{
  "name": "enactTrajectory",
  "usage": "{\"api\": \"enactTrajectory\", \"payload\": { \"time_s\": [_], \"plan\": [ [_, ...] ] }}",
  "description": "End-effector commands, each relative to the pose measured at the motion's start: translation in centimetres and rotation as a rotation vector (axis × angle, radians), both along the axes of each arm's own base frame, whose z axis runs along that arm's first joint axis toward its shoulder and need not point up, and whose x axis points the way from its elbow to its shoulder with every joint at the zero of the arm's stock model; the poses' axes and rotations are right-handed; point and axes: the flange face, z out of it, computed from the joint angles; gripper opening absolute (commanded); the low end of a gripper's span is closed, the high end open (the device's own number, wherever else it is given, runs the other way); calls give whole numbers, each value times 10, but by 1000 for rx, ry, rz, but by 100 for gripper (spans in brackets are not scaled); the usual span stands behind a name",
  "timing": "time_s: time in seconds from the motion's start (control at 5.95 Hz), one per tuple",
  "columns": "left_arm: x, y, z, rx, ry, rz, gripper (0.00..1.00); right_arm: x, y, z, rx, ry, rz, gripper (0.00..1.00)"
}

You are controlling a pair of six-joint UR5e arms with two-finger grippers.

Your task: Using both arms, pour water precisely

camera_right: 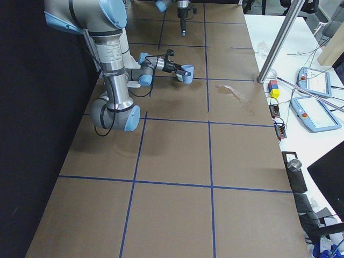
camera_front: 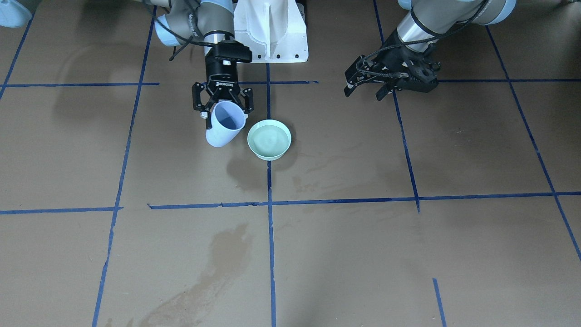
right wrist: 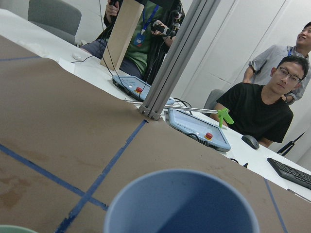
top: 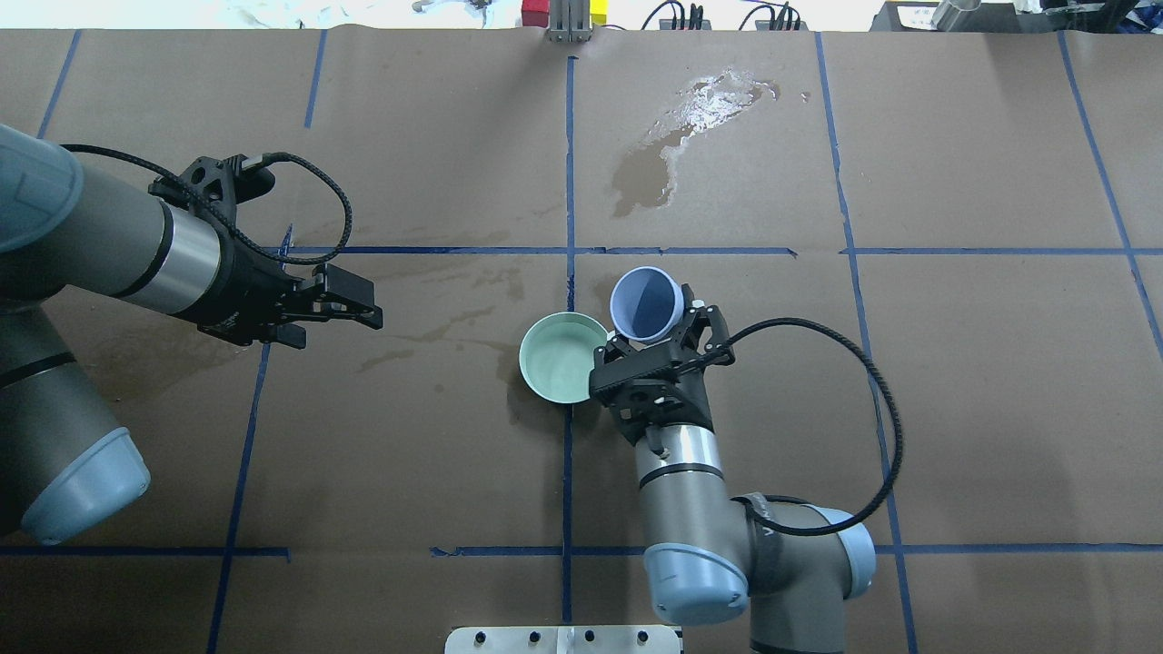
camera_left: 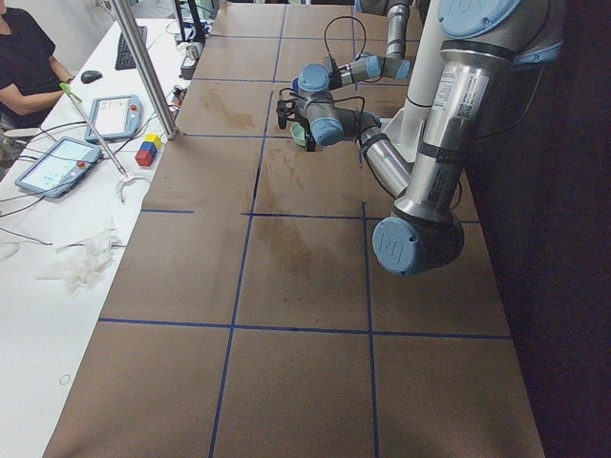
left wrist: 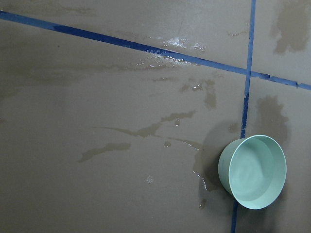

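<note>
My right gripper (camera_front: 224, 112) is shut on a pale blue cup (camera_front: 223, 125) and holds it tilted above the table, right beside a mint green bowl (camera_front: 269, 139). The bowl stands on the brown paper at the table's middle and looks empty. No stream shows between cup and bowl. In the overhead view the cup (top: 647, 302) sits just right of the bowl (top: 561, 358). My left gripper (top: 350, 309) is open and empty, hovering well to the bowl's left. The left wrist view shows the bowl (left wrist: 252, 171).
Wet brown stains (left wrist: 146, 131) mark the paper at the far side (top: 672, 145) and near the bowl. Blue tape lines (camera_front: 269, 204) cross the table. The white pedestal (camera_front: 272, 32) stands at the robot's side. Operators (right wrist: 265, 114) and tablets (right wrist: 197, 127) are beyond the far edge.
</note>
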Motion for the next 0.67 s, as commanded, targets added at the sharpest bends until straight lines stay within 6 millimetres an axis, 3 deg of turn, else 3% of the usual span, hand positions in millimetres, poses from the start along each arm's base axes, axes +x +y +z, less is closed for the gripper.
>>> {"api": "enactTrajectory", "payload": {
  "time_s": [0.0,0.17,0.5],
  "plan": [
    [0,0,1,-2,-2,1,100,-17,1,-18,-2,191,-21,21],
    [1,0,2,-3,-3,1,100,-20,2,-19,4,249,-33,12],
    [1,0,2,-3,-3,1,100,-20,1,-19,46,417,-66,6]
  ]
}}
